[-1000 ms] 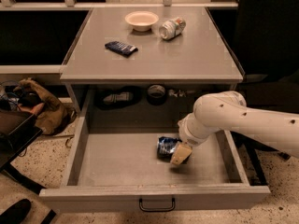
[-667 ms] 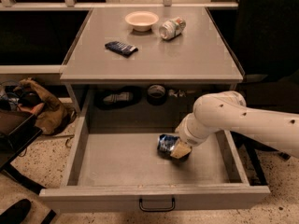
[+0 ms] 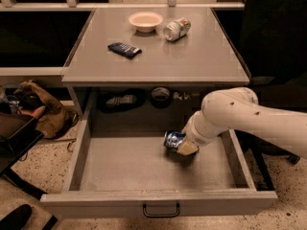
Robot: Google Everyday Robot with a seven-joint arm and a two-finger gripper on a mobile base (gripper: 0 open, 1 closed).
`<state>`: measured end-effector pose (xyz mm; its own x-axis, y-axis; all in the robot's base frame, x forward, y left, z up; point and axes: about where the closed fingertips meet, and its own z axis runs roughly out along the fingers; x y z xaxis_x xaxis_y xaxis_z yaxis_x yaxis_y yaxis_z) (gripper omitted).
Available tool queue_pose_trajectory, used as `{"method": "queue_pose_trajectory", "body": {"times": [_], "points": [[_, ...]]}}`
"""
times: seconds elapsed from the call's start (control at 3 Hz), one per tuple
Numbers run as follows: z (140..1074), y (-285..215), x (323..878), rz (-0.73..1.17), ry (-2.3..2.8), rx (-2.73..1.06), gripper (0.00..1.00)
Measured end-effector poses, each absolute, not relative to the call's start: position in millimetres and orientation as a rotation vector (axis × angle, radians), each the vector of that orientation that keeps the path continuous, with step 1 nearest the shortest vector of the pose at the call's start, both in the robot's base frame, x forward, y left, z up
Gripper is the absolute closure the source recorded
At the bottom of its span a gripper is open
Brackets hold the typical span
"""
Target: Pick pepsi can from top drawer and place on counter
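Note:
The pepsi can [image 3: 173, 140] is a small dark blue can, lying tilted in my gripper [image 3: 183, 146] a little above the floor of the open top drawer [image 3: 124, 169], right of its middle. A shadow lies under it. The gripper comes in from the right on my white arm [image 3: 249, 119] and is shut on the can's right end. The drawer is pulled fully out, with its black handle [image 3: 160, 210] at the front. The counter [image 3: 158, 61] is above and behind it.
On the counter stand a cream bowl [image 3: 145, 20], a silver-white can [image 3: 176, 28] on its side and a flat dark blue packet [image 3: 124, 49]. Dark items [image 3: 120, 100] sit in the cabinet behind the drawer. A brown bag [image 3: 45, 114] lies on the floor at the left.
The gripper has closed in on the can and raised it a little off the drawer floor. The arm has shifted slightly up.

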<state>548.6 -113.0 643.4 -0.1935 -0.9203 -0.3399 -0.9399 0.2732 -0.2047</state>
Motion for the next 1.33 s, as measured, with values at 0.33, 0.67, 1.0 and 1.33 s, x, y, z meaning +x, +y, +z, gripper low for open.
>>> {"method": "queue_pose_trajectory", "body": {"times": [0.33,0.67,1.0,1.33], "points": [[705,-98,554,0.03,2.064,-1.699,1.0],[785,-71,560,-0.02,1.945,-1.755,1.0],[842,-50,557,-0.089,1.845,-1.807,1.0],[842,-50,557,-0.089,1.845,-1.807,1.0]]}}
